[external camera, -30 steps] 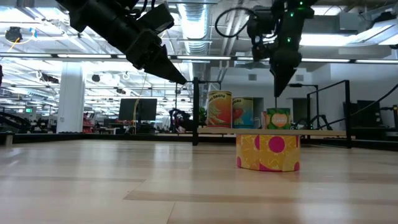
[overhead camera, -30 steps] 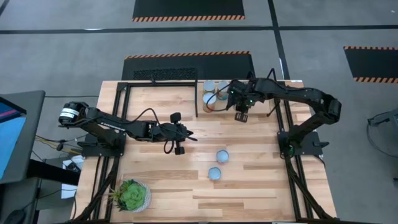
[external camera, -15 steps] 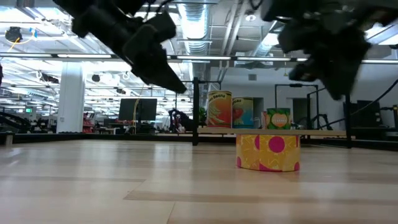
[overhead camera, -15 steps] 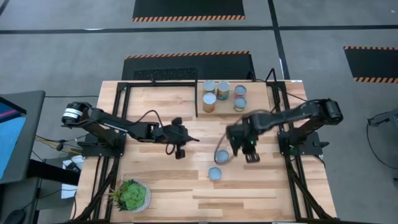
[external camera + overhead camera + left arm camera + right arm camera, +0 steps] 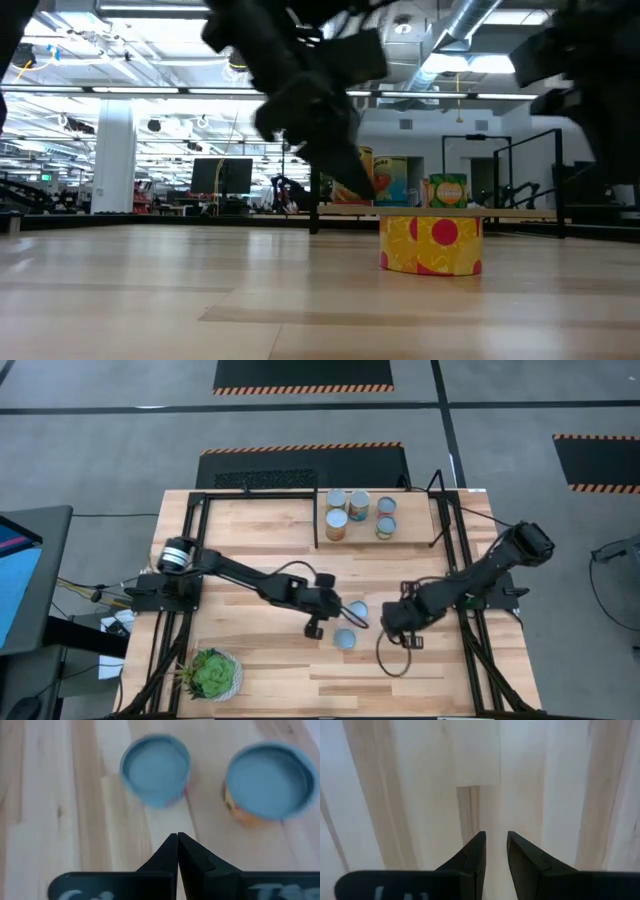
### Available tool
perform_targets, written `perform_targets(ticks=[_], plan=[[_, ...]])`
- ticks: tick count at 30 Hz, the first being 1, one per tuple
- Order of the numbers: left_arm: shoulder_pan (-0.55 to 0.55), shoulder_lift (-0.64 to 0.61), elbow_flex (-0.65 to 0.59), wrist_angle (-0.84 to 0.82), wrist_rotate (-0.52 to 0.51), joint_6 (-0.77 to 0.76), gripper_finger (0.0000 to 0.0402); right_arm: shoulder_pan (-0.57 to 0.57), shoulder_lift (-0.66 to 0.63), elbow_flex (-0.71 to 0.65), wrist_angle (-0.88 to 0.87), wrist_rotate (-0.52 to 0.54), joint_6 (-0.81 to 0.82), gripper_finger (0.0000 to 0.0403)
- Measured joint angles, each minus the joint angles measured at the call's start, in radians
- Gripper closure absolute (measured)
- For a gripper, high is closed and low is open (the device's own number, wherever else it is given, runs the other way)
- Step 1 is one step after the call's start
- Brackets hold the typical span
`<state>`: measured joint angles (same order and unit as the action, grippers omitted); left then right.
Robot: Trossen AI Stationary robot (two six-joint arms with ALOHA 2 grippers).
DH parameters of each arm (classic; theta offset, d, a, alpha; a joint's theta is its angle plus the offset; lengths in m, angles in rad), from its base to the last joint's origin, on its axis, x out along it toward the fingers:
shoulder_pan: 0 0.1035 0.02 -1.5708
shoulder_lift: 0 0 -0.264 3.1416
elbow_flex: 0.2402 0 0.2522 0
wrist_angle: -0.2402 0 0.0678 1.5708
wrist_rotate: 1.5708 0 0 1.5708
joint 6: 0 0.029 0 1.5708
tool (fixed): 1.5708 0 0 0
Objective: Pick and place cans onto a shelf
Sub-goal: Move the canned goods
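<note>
**Wood surface, two loose cans, both claws down low**

Pale wood planks make up the surface [image 5: 250, 660], and a leafy potted plant [image 5: 211, 674] sits at its near left corner. Toward the near edge, a little right of the middle, two cans stand on the bare wood, close together but not touching: the nearer can [image 5: 345, 638] and, just behind it, the second can [image 5: 357, 610]. From table height one of them shows a yellow label with pink discs [image 5: 431, 244]; I cannot tell which of the two it is.

The left claw [image 5: 318, 622] hangs just beside these two cans on their left, the arm reaching in from the left edge. Its own camera shows the fingers clenched, tips pressed together with nothing between them [image 5: 177, 851], and both blue-grey can tops ahead of the tips.

The right claw [image 5: 398, 630] is low over the wood to the right of the cans, apart from them. Its fingers [image 5: 472, 851] stand slightly parted with only bare planks showing in the narrow gap, so it grips nothing.

At the far edge, right of centre, stands the shelf [image 5: 410, 532], a light board with thin black rods. Five cans [image 5: 350, 512] are grouped on its left part, some with orange and green labels.
</note>
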<state>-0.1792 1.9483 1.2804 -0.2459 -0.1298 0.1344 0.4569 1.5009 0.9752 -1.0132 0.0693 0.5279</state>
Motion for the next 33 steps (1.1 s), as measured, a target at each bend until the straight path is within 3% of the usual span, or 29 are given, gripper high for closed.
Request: perform_targets(ticks=[5,11,14,17,20,22,24,30,33], plan=[[0.014,0.102,0.135,-0.036,0.071,0.035,0.0401,0.117,0.000,0.000,-0.007,0.057,0.098,0.0301],[0.023,0.208,0.274,-0.194,0.163,0.081,0.0401,0.239,0.000,0.000,-0.044,0.126,0.226,0.0301],[0.023,0.261,0.332,-0.197,0.165,0.112,0.0401,0.284,0.000,0.000,-0.054,0.172,0.279,0.0301],[0.023,0.300,0.388,-0.147,0.077,0.158,0.0401,0.312,0.000,0.001,-0.055,0.197,0.327,0.0301],[0.028,0.318,0.432,-0.074,-0.162,0.176,0.0401,0.331,0.000,0.001,-0.054,0.198,0.373,0.0301],[0.035,0.316,0.449,-0.083,-0.238,0.200,0.0402,0.343,0.000,0.001,-0.053,0.198,0.399,0.0301],[0.041,0.300,0.465,-0.188,-0.180,0.210,0.0401,0.356,0.000,0.001,-0.053,0.198,0.418,0.0301],[0.028,0.251,0.491,-0.539,0.158,0.166,0.0401,0.394,0.000,0.002,-0.056,0.198,0.423,0.0301],[-0.005,0.250,0.491,-0.618,0.172,0.136,0.0401,0.395,0.000,0.002,-0.056,0.205,0.424,0.0301]])
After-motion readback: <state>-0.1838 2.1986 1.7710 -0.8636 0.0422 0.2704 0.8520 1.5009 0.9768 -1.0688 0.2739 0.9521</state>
